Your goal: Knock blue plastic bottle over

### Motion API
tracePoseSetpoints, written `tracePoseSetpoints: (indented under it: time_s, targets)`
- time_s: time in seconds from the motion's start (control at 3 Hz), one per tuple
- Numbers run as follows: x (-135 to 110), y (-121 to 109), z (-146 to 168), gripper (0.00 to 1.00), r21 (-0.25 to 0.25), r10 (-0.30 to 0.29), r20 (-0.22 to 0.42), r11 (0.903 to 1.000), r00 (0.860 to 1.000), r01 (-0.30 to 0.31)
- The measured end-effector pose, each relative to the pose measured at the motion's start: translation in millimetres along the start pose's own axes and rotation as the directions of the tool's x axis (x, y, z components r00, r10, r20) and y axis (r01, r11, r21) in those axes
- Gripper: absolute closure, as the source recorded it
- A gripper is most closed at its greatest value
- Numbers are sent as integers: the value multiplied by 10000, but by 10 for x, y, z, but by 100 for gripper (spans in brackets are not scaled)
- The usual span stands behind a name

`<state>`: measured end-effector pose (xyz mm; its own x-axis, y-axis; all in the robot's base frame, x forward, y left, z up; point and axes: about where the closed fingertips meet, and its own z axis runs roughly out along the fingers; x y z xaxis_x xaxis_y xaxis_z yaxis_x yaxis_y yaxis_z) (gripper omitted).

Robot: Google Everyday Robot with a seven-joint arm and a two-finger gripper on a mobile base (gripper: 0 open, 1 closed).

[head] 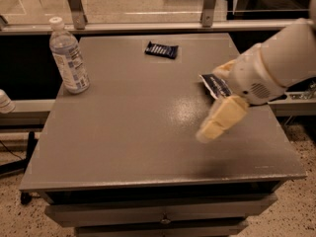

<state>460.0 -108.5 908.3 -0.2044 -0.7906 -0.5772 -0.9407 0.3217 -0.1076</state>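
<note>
The blue plastic bottle (pixel 68 56) stands upright at the far left edge of the grey table (pixel 143 132), with a white cap and a pale label. My gripper (pixel 217 121) hangs over the right middle of the table, far right of the bottle and not touching it. The white arm (pixel 276 58) comes in from the upper right.
A small dark wrapped bar (pixel 161 49) lies near the table's back edge. A dark blue snack bag (pixel 215 85) lies at the right, mostly hidden behind my arm. A metal rail (pixel 148 27) runs behind the table. A white object (pixel 5 101) shows at the left edge.
</note>
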Motion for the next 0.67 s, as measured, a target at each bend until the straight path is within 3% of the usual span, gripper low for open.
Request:
tracePoseSetpoints:
  time_s: [0.33,0.67]
  targets:
    - [-539,76,577,0,-544,-202,1893,9980,9817,311]
    - [-1253,97,941,0,-468,-586,3888,9954,9195,832]
